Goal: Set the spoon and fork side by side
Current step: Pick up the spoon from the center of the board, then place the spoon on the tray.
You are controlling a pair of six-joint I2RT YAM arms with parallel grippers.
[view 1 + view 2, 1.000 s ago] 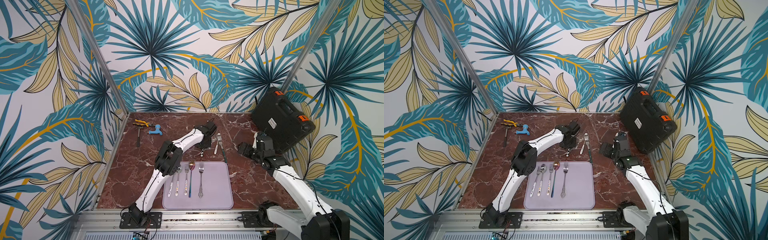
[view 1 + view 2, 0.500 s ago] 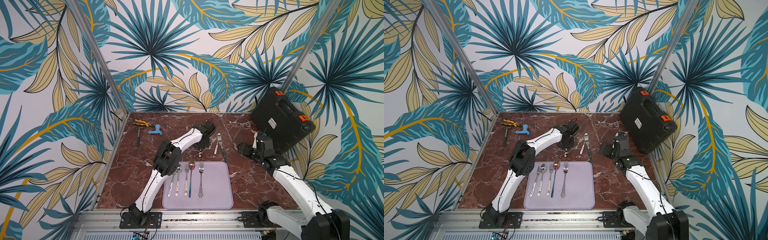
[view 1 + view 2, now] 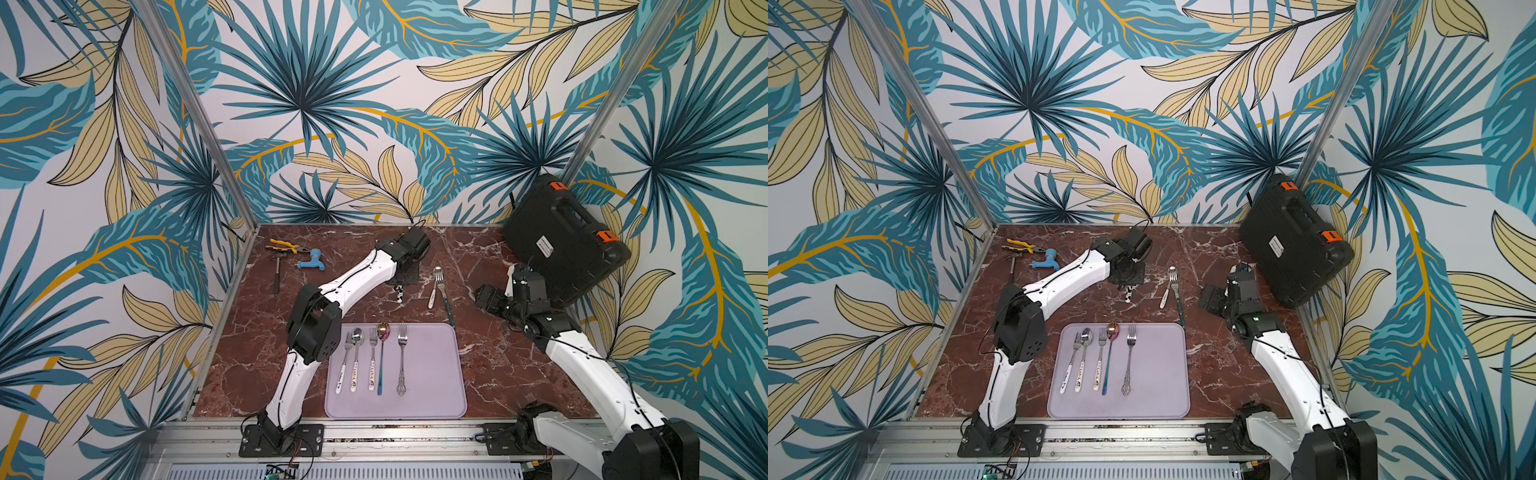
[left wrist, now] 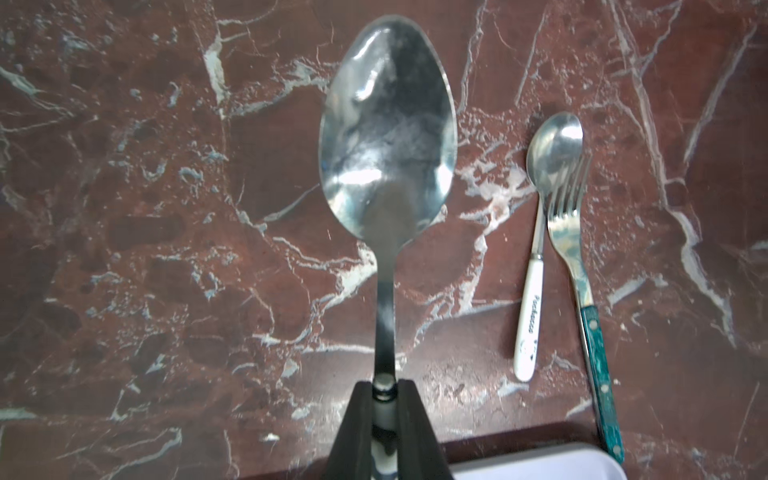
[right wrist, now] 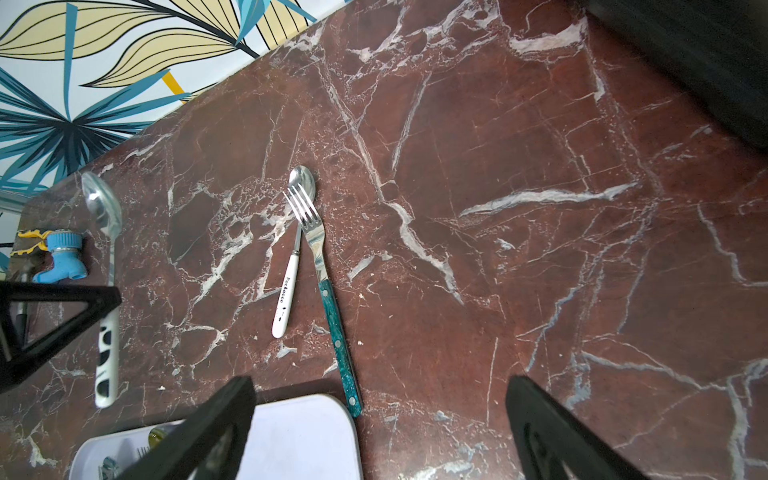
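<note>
Left claw (image 4: 384, 386) is clamped tight on the spotted spoon (image 4: 388, 137). Its pads (image 4: 353, 432) pinch the black-and-white handle just behind the steel neck, and nothing else is in its grip. I log it over the far middle of the table (image 3: 257, 340), to the right of the pliers (image 3: 284, 246), hammer (image 3: 276, 274) and blue tap (image 3: 311, 262) that lie near the far left corner. In both top views only the tail of the handle shows from under the claw. The wrist view shows the bowl pointing toward the back wall. The spoon hangs clear above the marble.

Toward the near edge lies the lilac mat (image 3: 432, 386). It carries a row of five pieces with their handles toward the near edge, and the ornate fork (image 3: 402, 357) is at the row's right end.

Right of the held spoon, on bare marble, the white-handled spoon (image 3: 433, 291) and teal-handled fork (image 3: 446, 307) overlap at the heads. The tines lie over the bowl and the handles spread apart. The fork's handle ends just beside the mat's far right corner.

Further right, the right claw (image 5: 380, 386) has its fingers (image 5: 208, 432) spread wide and holds nothing. It faces that loose pair without touching it. The black case (image 3: 565, 245) leans at the far right corner.
</note>
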